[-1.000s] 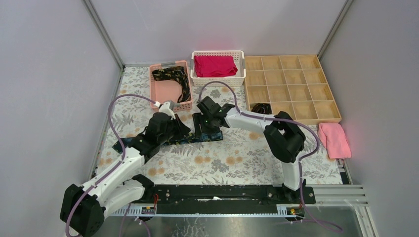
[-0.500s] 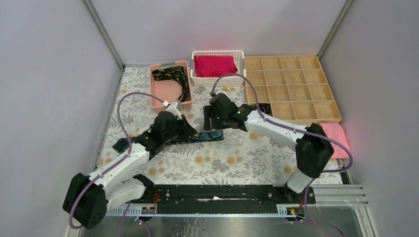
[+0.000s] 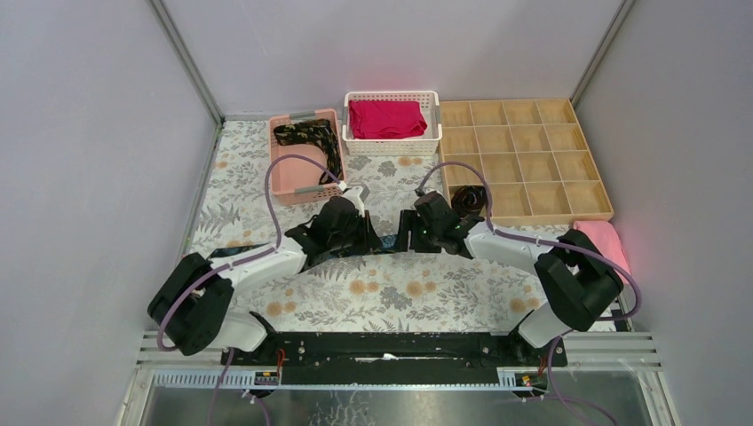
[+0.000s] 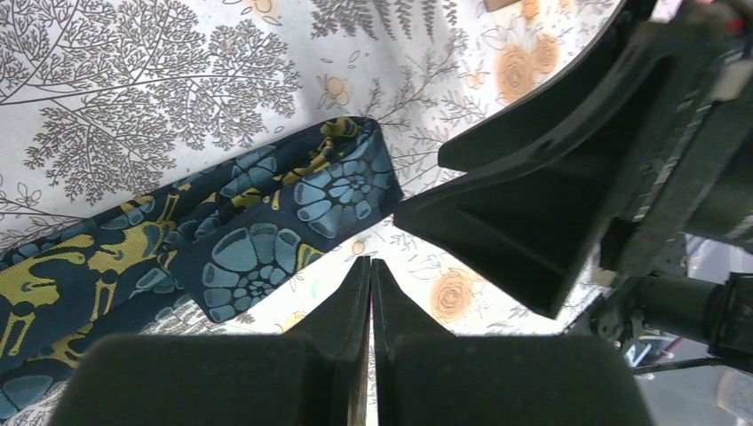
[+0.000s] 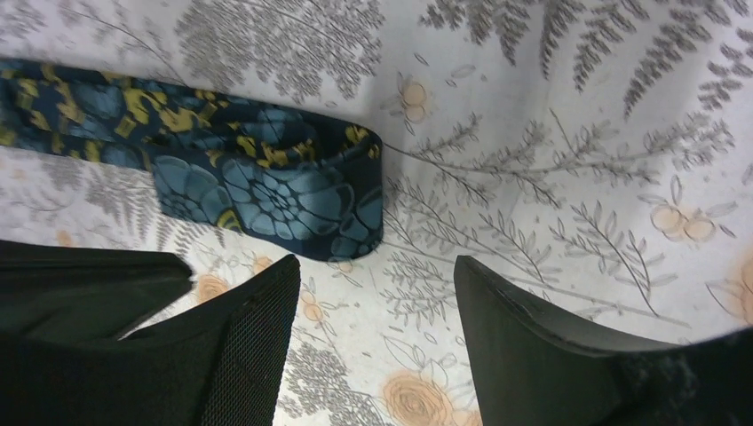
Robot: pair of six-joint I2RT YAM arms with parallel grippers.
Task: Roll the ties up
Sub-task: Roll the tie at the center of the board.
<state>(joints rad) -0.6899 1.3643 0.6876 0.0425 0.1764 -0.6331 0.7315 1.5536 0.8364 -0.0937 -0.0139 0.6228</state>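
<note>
A dark tie with a blue and gold floral pattern (image 4: 266, 222) lies flat on the tablecloth, its right end folded over (image 5: 293, 191). In the top view the arms hide most of it and only its left part (image 3: 229, 254) and a bit between the grippers show. My left gripper (image 4: 370, 264) is shut and empty, with its tips beside the folded end. It also shows in the top view (image 3: 371, 240). My right gripper (image 5: 377, 275) is open and empty, facing the folded end just short of it. It also shows in the top view (image 3: 401, 240). Another tie (image 3: 313, 142) lies in the pink basket. A dark coil (image 3: 469, 197) sits in the wooden tray.
The pink basket (image 3: 297, 169) and a white basket with a red cloth (image 3: 387, 118) stand at the back. The wooden compartment tray (image 3: 524, 155) is at the back right. A pink towel (image 3: 602, 250) lies at the right edge. Grey walls close in both sides.
Both grippers have moved right, the left one also lower towards the table. The left gripper now sits at the tie's right end. The right gripper has backed off to the right of it.
</note>
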